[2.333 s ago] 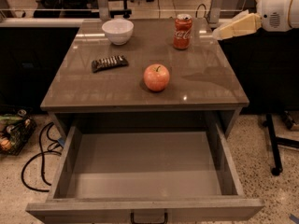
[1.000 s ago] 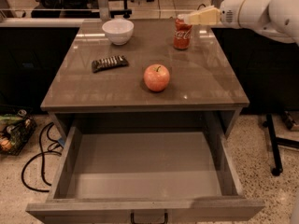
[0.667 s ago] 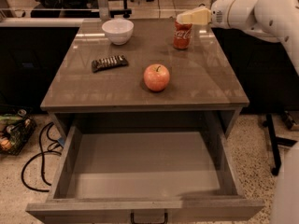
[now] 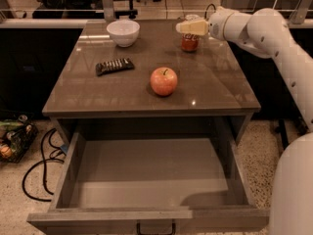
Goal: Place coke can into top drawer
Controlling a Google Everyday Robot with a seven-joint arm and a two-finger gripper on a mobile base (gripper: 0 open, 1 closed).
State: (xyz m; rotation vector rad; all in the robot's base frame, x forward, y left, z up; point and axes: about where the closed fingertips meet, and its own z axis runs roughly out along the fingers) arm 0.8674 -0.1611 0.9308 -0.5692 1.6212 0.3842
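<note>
The coke can (image 4: 190,42) stands upright at the back right of the cabinet top. My gripper (image 4: 188,27) reaches in from the right on a white arm and sits over the can's upper part, hiding its upper side. The top drawer (image 4: 146,180) is pulled wide open below the front edge of the cabinet top, and nothing lies on its flat bottom. Its dark handle (image 4: 155,228) shows at the bottom edge.
A white bowl (image 4: 123,32) stands at the back left. A black remote-like bar (image 4: 114,66) lies left of centre. A red-orange apple (image 4: 164,81) sits near the middle front. Cables (image 4: 39,165) and a basket (image 4: 14,138) lie on the floor at left.
My gripper has swung left from beside the table's right edge and come down to the upper side of the coke can. The can, the apple, the bowl and the drawer have not moved.
</note>
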